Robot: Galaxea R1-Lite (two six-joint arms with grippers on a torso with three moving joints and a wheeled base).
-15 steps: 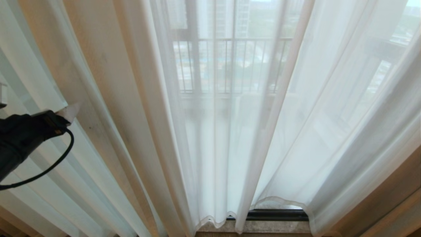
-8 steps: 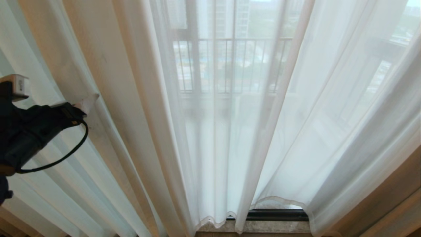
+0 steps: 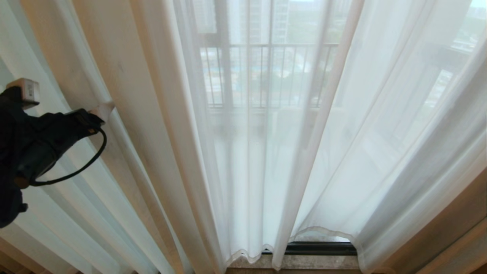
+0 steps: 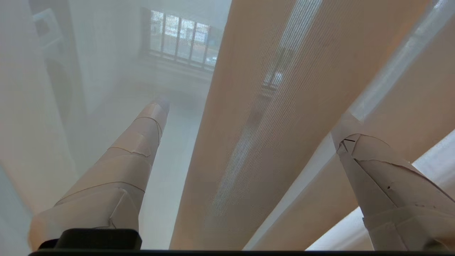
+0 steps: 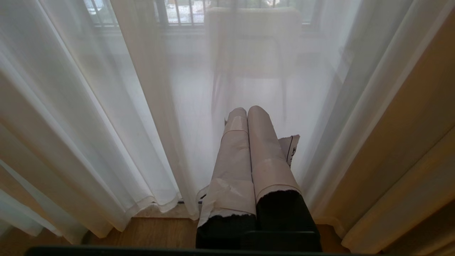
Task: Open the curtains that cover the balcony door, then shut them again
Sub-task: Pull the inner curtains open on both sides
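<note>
The curtains (image 3: 243, 152) hang drawn across the balcony door, sheer white with cream folds, hems just above the sill. The door's dark bottom track (image 3: 319, 248) shows below the hems. My left gripper (image 3: 62, 101) is at the far left, raised against a cream fold (image 4: 256, 142). In the left wrist view the left gripper (image 4: 251, 112) is open wide, with that fold lying between its taped fingers (image 4: 376, 170), not pinched. My right gripper (image 5: 247, 110) is shut and empty, low in front of the curtains (image 5: 106, 124), out of the head view.
Through the fabric show a black-barred railing (image 3: 266, 72) and a chair (image 5: 254, 42) on the balcony. A stone threshold (image 3: 315, 262) and wooden floor (image 5: 149, 231) lie below the hems. A heavier beige drape (image 3: 449, 228) hangs at the right.
My left arm has risen and pushed further right into the cream fold. The right arm has not moved.
</note>
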